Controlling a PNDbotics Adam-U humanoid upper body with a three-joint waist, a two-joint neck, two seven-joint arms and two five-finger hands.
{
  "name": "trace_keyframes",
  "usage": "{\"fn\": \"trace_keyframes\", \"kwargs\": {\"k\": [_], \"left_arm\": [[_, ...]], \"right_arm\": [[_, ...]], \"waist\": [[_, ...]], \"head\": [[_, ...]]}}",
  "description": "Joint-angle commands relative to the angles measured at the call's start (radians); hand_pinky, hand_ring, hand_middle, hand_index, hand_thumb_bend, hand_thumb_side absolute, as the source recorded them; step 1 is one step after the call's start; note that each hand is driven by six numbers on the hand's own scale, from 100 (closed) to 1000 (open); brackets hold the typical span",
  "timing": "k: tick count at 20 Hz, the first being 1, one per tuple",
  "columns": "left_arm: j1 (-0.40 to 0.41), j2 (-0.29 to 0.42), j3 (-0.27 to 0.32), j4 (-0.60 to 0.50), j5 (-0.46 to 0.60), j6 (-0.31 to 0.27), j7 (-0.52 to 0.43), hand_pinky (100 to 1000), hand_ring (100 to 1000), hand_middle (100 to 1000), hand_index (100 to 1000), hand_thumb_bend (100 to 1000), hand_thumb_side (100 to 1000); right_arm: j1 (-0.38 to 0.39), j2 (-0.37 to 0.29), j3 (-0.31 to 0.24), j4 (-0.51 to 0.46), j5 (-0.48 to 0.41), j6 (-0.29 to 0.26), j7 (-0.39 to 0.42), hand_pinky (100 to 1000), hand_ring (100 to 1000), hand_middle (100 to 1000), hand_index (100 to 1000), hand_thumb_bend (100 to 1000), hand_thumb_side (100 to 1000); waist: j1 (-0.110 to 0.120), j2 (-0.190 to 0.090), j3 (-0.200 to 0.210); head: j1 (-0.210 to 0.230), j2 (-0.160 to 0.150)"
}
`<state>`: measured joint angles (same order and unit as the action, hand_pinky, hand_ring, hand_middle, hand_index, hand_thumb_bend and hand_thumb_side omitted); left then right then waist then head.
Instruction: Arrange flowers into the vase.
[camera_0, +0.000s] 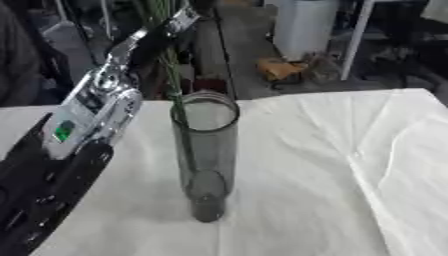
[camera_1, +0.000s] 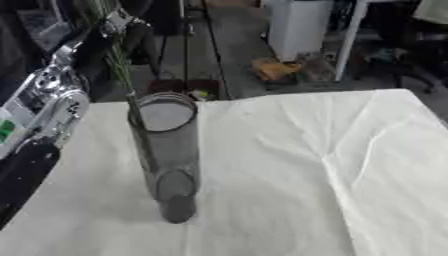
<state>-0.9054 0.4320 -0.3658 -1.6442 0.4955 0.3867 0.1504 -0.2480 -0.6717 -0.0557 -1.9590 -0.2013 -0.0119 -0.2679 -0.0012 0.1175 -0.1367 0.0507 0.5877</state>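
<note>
Left hand up above the vase rim, fingers curled round green flower stems whose long axis runs near-vertical down into the vase mouth, lower ends already inside the glass; the right hand is out of sight.

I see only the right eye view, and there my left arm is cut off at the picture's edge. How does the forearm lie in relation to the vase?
Observer: In the left eye view the black forearm runs from the lower left corner up toward the left hand. White cloth shows between it and the vase, so they are apart.
Operator: Is there a mark on the wrist? I see only a bit of green.
Observer: Yes. The silver wrist section bears a green patch, whole in that view.
</note>
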Motion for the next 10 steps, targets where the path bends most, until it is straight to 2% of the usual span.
{"fn": "trace_keyframes", "kwargs": {"k": [1,3,5,6,8,9,10], "left_arm": [[-0.014,0.022,0.007,-0.015,-0.046,-0.011,0.013,392,388,343,201,1000,622],[-0.013,0.022,0.009,-0.012,-0.071,-0.008,0.018,399,397,353,219,1000,623],[-0.012,0.022,0.01,-0.01,-0.093,-0.005,0.02,405,403,363,246,893,614],[-0.012,0.023,0.011,-0.009,-0.104,-0.003,0.021,408,408,371,268,802,602],[-0.011,0.024,0.012,-0.007,-0.129,0.004,0.021,424,421,388,310,712,569],[-0.011,0.026,0.011,-0.007,-0.145,0.01,0.016,426,423,390,315,701,565],[-0.01,0.028,0.009,-0.006,-0.163,0.018,0.005,443,441,411,356,656,535]], "right_arm": [[-0.014,-0.014,-0.011,-0.007,-0.003,-0.001,0.003,672,718,729,839,100,694],[-0.014,-0.013,-0.011,-0.007,-0.003,-0.001,0.003,672,718,729,839,100,695],[-0.014,-0.013,-0.011,-0.007,-0.003,-0.001,0.003,672,718,729,839,100,695],[-0.014,-0.013,-0.011,-0.006,-0.003,-0.001,0.003,672,718,729,839,100,695],[-0.014,-0.013,-0.011,-0.006,-0.003,-0.001,0.003,672,718,729,839,100,695],[-0.014,-0.013,-0.011,-0.006,-0.003,-0.001,0.003,672,718,729,839,100,695],[-0.013,-0.013,-0.011,-0.005,-0.003,-0.001,0.003,672,718,729,840,100,695]], "waist": [[-0.004,-0.01,0.001],[-0.004,-0.011,0.003],[-0.004,-0.011,0.004],[-0.004,-0.011,0.004],[-0.004,-0.012,0.004],[-0.004,-0.012,0.004],[-0.004,-0.012,0.004]], "head": [[-0.002,-0.008],[-0.002,-0.007],[-0.002,-0.008],[-0.003,-0.008],[-0.003,-0.008],[-0.003,-0.008],[-0.003,-0.008]]}}
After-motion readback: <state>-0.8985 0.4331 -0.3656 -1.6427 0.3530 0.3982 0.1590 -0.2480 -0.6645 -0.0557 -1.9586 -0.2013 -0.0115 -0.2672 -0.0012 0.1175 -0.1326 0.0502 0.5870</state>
